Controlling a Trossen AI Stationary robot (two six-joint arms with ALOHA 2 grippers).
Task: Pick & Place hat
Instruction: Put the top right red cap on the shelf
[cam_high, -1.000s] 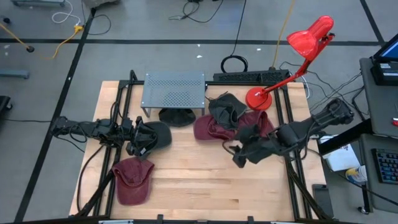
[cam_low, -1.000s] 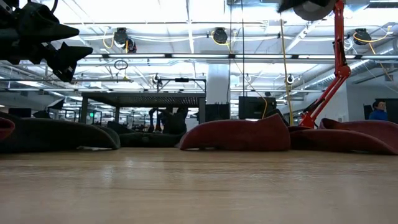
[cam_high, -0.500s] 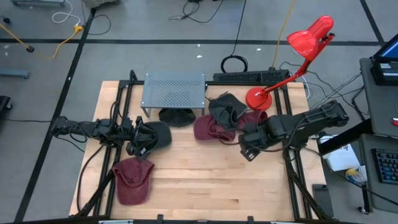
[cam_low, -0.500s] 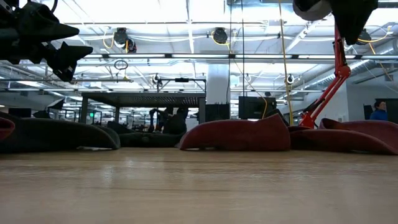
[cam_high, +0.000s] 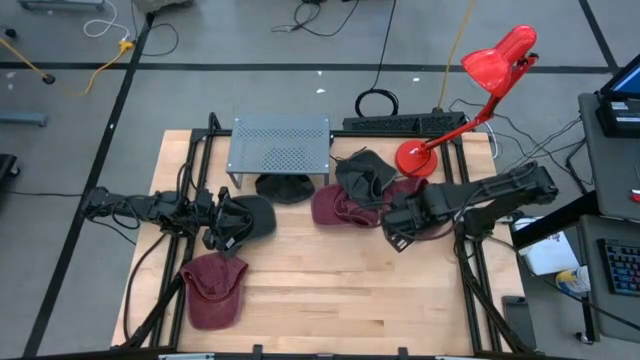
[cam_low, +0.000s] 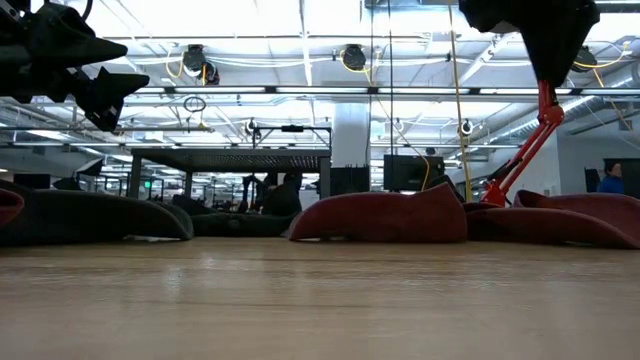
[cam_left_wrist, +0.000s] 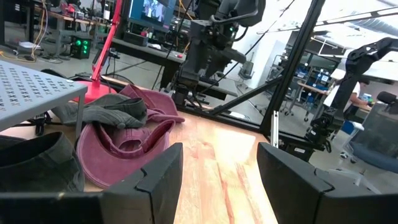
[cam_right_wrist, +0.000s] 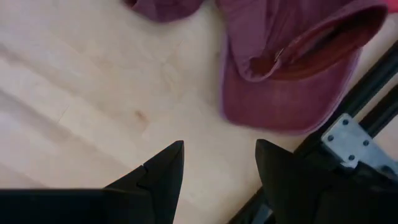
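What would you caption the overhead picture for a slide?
Two robot arms over a wooden table strewn with caps; the right gripper, open and empty, hovers beside a maroon cap.

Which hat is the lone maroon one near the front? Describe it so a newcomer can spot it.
Start at the wooden table and go to its front-left corner, on the left arm's side. The maroon cap lies there alone, in front of the left gripper. The other maroon caps crowd near the red lamp; this one touches nothing.
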